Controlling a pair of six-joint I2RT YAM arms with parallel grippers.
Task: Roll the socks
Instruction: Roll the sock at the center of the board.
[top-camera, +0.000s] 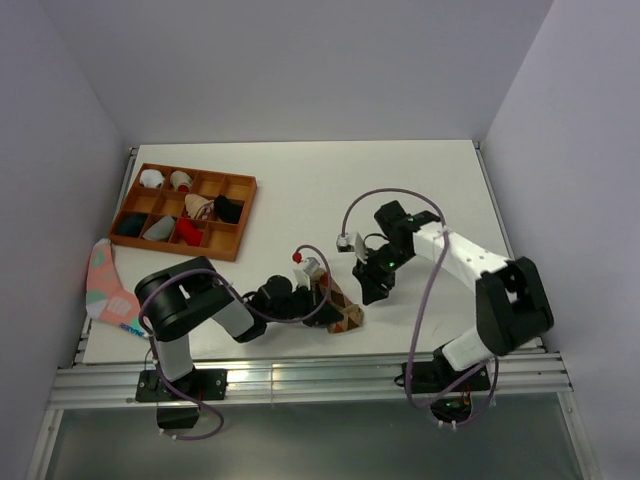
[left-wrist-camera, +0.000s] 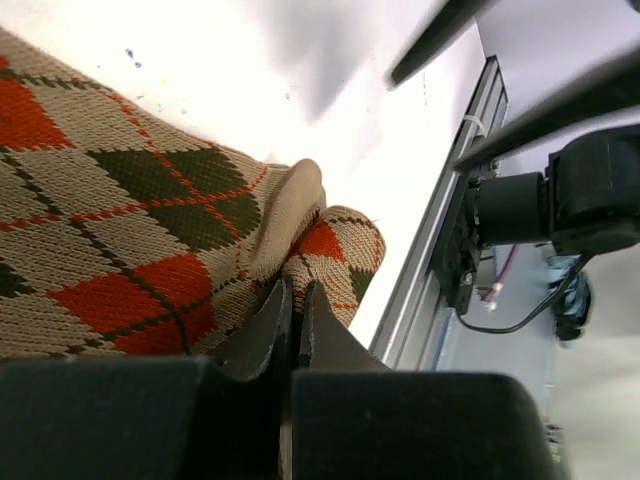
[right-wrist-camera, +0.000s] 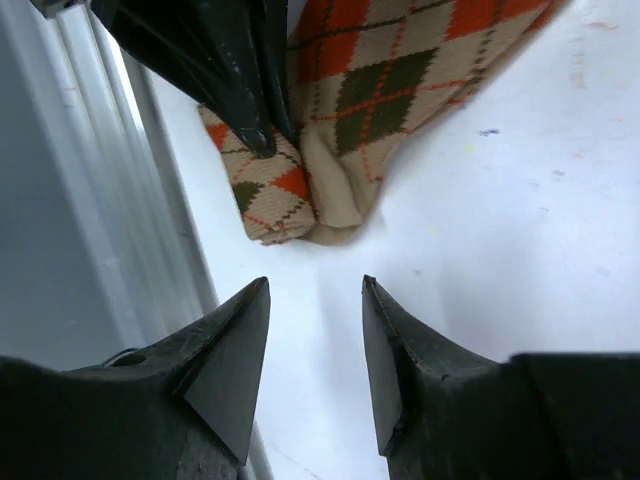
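On the white table (top-camera: 400, 190), your left gripper (left-wrist-camera: 296, 288) is clamped on the argyle sock (top-camera: 345, 310) at its folded end; your right gripper (right-wrist-camera: 316, 284) hangs open, empty. Rolling looks barely started.

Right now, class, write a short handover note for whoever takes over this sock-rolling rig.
Left gripper: shut, pinching the argyle sock at its folded end.
Right gripper: open, empty, just short of that end.
The sock lies on the table, close to its front edge.
Done: one end folded over.
Left: finish the roll; no finished bundle yet.
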